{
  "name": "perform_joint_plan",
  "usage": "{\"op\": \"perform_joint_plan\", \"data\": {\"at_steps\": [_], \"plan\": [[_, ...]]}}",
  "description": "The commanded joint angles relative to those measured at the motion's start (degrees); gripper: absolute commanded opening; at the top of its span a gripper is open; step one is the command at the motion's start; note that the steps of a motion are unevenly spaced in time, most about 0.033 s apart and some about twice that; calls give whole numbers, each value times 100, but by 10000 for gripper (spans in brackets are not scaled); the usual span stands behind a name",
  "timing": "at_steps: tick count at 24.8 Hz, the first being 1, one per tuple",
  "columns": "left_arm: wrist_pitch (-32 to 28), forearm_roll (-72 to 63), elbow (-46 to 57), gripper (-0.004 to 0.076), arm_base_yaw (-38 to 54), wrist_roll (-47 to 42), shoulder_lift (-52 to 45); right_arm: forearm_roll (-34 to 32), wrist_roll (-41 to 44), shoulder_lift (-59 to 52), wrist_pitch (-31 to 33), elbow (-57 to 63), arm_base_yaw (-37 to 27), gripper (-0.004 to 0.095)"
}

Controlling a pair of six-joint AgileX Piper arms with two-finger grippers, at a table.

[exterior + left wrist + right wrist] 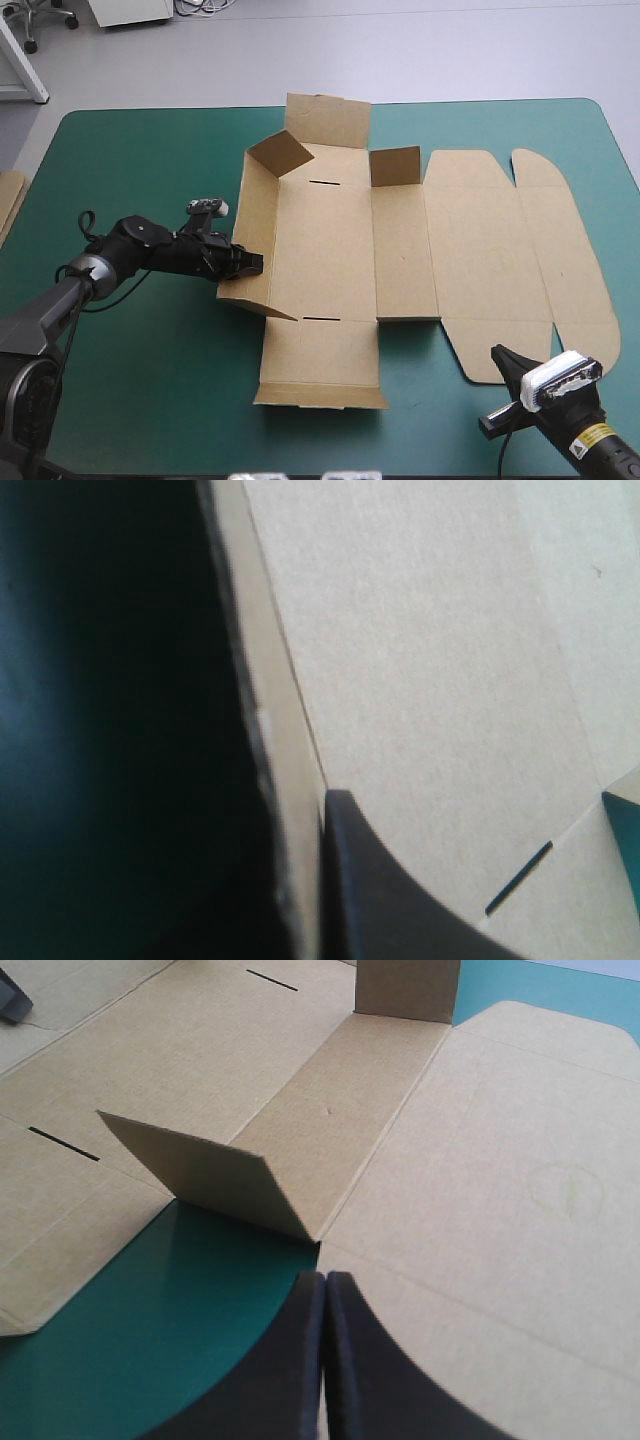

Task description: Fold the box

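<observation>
The brown box [330, 240] lies as a cut sheet across the middle of the teal-green table, lid panels flat to the right. Its left wall [258, 215] stands raised, with a corner flap [280, 152] turned inward at the far end. My left gripper [245, 262] is shut on that wall near its front end; in the left wrist view the board [430, 680] runs between the two black fingers [380, 890]. My right gripper [503, 358] is shut and holds nothing, hovering just off the box's near right edge. Ahead of it [325, 1278] a small flap [215, 1175] stands half raised.
An edge of more brown board [8, 200] shows at the table's left edge. Another short flap [395, 165] stands upright at the far side of the box. Bare teal-green cover [150, 400] lies at the near left.
</observation>
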Motion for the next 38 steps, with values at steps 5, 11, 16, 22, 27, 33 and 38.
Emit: {"op": "perform_joint_plan", "data": {"at_steps": [5,11,16,22,27,33,38], "plan": [[846,2993,-2036,-10,-738,-1894,-220,-291,-55,69,156,-625,-4,-18],[1666,4511,-3216,-10,-1347,-2359,-210,-293,-55,69,276,-983,-4,-18],[1594,6904,-3332,-10,-2352,-3057,-137,-293,-17,81,635,-1283,-4,8],[829,8122,-3332,-10,-3005,-3129,31,-382,-2,102,963,-1566,-4,13],[191,9237,-3332,-10,-3390,-3129,39,-482,655,295,1145,-1779,-4,13],[-328,10327,-3332,-10,-3832,-3151,39,-713,1189,763,1662,-2157,-4,13],[-284,10595,-3332,-10,-4177,-3198,39,-929,1678,1120,1938,-2529,-4,13]]}}
